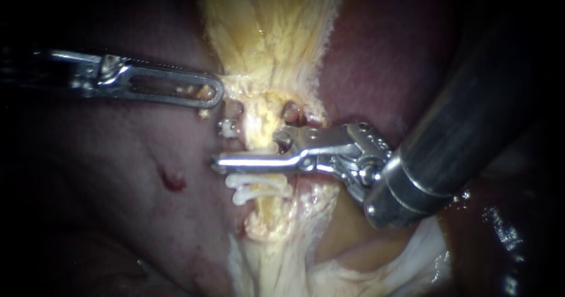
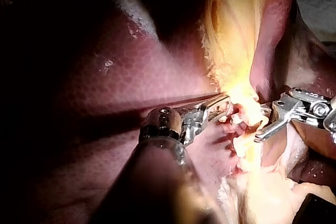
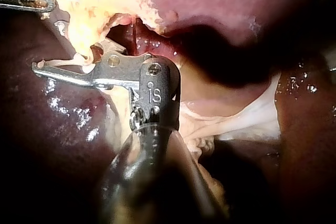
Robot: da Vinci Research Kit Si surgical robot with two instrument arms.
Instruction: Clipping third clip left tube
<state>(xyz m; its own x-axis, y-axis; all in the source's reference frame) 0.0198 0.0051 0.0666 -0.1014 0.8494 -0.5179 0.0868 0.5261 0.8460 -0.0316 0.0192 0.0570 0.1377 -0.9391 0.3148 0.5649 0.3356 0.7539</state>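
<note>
The left tube (image 1: 259, 129) runs down from the pale yellow gallbladder (image 1: 271, 26). My right instrument (image 1: 250, 154) comes in from the right with its jaws open and set across this tube, one on either side; the same shows in the right wrist view (image 3: 58, 65) and the left wrist view (image 2: 265, 129). Two white clips (image 1: 256, 186) sit on the tube just below the jaws. The far jaw's tip, with the end of the clip (image 1: 226, 126) it holds, shows higher up, to the tube's left. My left instrument (image 1: 215, 92) (image 2: 223, 100) is shut on yellow tissue at the gallbladder's lower edge.
Dark red liver (image 1: 118, 173) lies to the left, with a small raw red spot (image 1: 172, 180). More liver (image 1: 376, 56) rises to the right of the gallbladder. White membrane (image 1: 412, 256) spreads under my right instrument's thick shaft (image 1: 459, 126).
</note>
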